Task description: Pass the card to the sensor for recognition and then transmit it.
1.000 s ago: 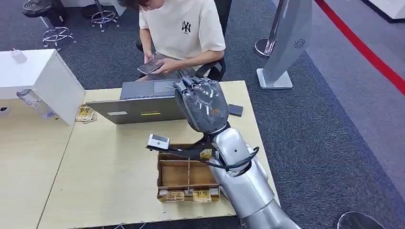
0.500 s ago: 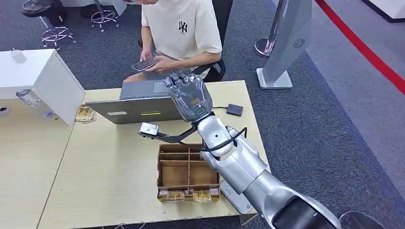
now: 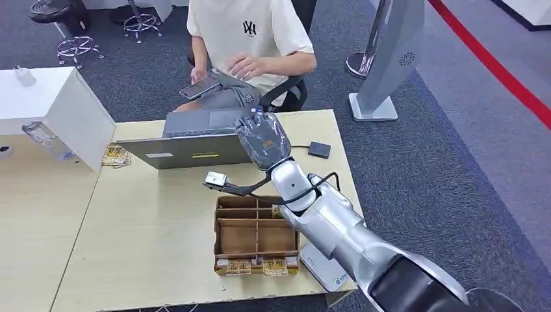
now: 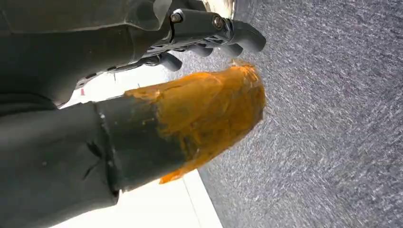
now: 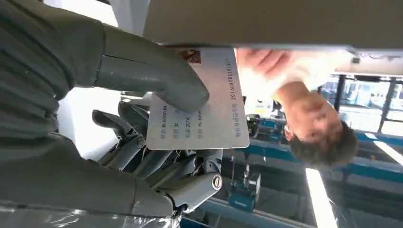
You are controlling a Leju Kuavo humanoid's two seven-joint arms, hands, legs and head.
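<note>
Your right hand (image 3: pixel 263 140) is raised over the far side of the wooden table (image 3: pixel 149 240), palm turned away from you, just in front of the grey laptop (image 3: pixel 188 140). In the right wrist view the same hand (image 5: pixel 142 142) pinches a white printed card (image 5: pixel 202 107): the thick thumb presses on its face and the darker fingers (image 5: pixel 157 164) back it from behind. From your head view the card is hidden behind the hand, so you cannot see it there.

Your left hand (image 4: pixel 190 118) hangs over grey carpet (image 4: pixel 332 118) beside a pale edge; its orange-taped thumb juts forward and the dark fingers curl in above it, with nothing seen inside them.

At 6 o'clock from the right hand sits a brown divided box (image 3: pixel 255 237). A small black pad (image 3: pixel 319 150) lies at 3 o'clock from the hand, near the table's right edge. At 12 o'clock, a seated person (image 3: pixel 250 39) in a cream shirt holds a phone (image 3: pixel 200 88).
</note>
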